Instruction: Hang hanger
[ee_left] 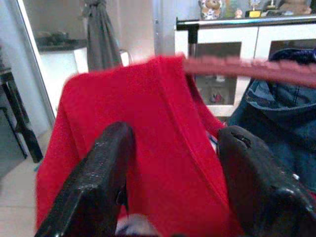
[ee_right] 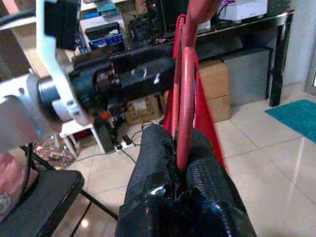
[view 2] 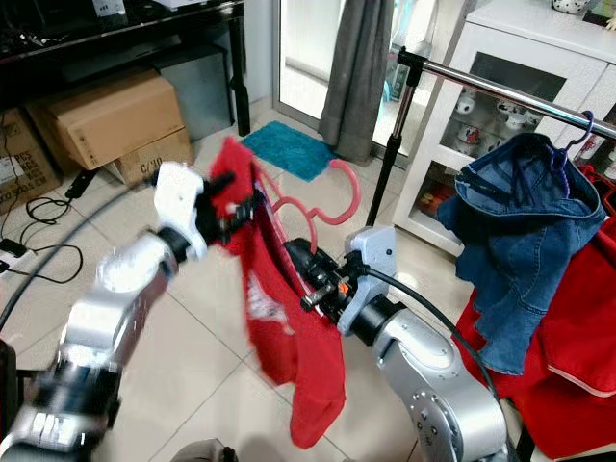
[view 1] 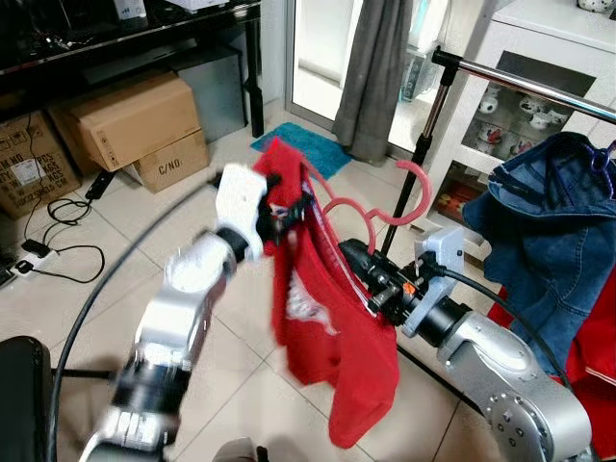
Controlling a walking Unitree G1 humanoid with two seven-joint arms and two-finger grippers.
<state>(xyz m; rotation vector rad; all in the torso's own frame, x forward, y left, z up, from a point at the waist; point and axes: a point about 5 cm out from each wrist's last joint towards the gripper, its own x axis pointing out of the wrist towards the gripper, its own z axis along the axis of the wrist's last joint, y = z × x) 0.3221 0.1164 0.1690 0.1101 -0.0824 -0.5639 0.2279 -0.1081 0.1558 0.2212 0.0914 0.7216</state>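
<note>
The shirt point(view 1: 322, 318) hangs on the hanger point(view 1: 385, 207) between both arms, left gripper point(view 1: 279, 219) at its top, right gripper point(view 1: 361, 274) just beside it. Behind and right runs the rail point(view 1: 525, 82), a jacket point(view 1: 549, 241) hanging from it. Boxes point(view 1: 135, 125) sit far left, behind.

Glossy pale floor tiles point(view 1: 115, 241) reflect daylight from a glass door point(view 1: 322, 48) hung with a grey curtain point(view 1: 371, 77). A teal mat point(view 1: 303, 146) lies before it. 3 cardboard boxes point(view 1: 135, 120) sit under a black counter point(view 1: 125, 38); a white cabinet point(view 2: 539, 58) stands opposite.
</note>
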